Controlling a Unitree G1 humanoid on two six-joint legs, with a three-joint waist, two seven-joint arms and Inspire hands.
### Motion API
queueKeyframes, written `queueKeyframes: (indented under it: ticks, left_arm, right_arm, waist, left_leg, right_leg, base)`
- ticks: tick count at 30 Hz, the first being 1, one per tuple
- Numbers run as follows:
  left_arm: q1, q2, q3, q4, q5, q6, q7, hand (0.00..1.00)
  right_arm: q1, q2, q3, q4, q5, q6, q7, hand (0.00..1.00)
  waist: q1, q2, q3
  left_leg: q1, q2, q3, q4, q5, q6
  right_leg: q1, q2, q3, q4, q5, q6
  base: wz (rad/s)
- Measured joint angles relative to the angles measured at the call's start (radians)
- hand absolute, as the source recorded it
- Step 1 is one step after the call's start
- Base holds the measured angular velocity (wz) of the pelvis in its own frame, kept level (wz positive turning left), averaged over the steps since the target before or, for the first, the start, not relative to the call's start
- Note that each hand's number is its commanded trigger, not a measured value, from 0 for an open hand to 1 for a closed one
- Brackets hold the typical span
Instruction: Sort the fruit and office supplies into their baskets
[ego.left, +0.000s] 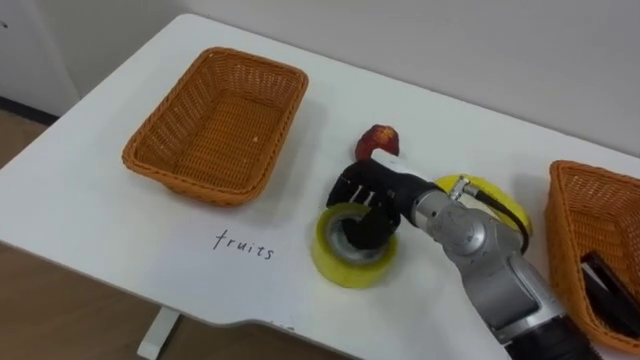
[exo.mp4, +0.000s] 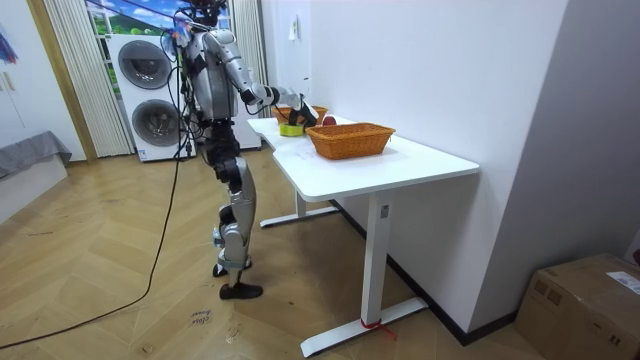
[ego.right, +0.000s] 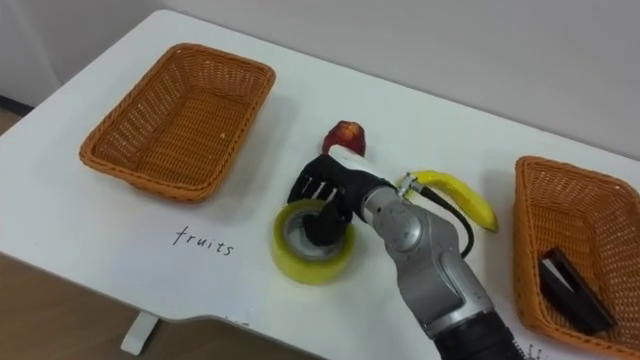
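Reaching in from the lower right, the robot's right hand (ego.right: 325, 192) has its thumb down in the hollow core of a yellow tape roll (ego.right: 300, 262), its fingers outside behind the roll. It is hooking the wall of the roll on the far side. That looks like a sensible grip for a ring lying flat on the white table (ego.right: 430, 105), where there is no edge to get under from outside. Whether the fingers are pressing the outer face of the roll cannot be told.

An apple (ego.right: 345, 135) is sitting just behind the hand, close to its back but apparently not touching. A banana (ego.right: 465, 200) is lying beside the forearm on the robot's right. Neither is being held, and both are waiting on the tabletop between the baskets.

The fruit basket (ego.right: 110, 160) is standing empty well off to the robot's left. A handwritten label (ego.right: 203, 242) on the table in front of it is marking what belongs there. On the far right, the office basket (ego.right: 530, 255) is already holding a dark oblong item (ego.right: 575, 285), too indistinct to name. That is probably where the tape is heading.

Judging from this layout, the sorting is only partly under way: one supply is in place, the tape is in hand but not yet lifted, and both fruits are unsorted. The carry to the right will be passing over or near the banana, and a hooked hold on one wall may be letting the roll swing or slip.

In the room view the robot is standing upright at the table's long side.
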Motion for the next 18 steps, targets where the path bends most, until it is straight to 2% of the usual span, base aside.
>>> queueKeyframes:
  ticks: [5,18]
  left_arm:
    - [-0.002,0.001,0.0,-0.001,0.001,0.0,0.0,0.0]
    - [0.004,-0.002,0.007,-0.005,0.001,0.0,0.0,0.0]
  right_arm:
    - [0.0,0.002,0.0,0.0,-0.01,0.008,0.02,1.0]
    - [0.002,0.0,-0.015,-0.003,0.017,0.009,0.035,1.0]
  waist:
    - [0.0,-0.003,-0.0031]
    - [0.0,0.004,-0.0027]
  left_leg:
    - [0.001,0.0,0.0,0.002,0.0,0.0]
    - [0.01,0.0,0.01,0.003,0.001,0.0]
  right_leg:
    - [0.001,0.0,0.001,0.0,0.0,0.0]
    - [0.004,-0.001,0.013,0.002,0.0,0.0]
  base:
    - [0.0]
    - [-0.02]
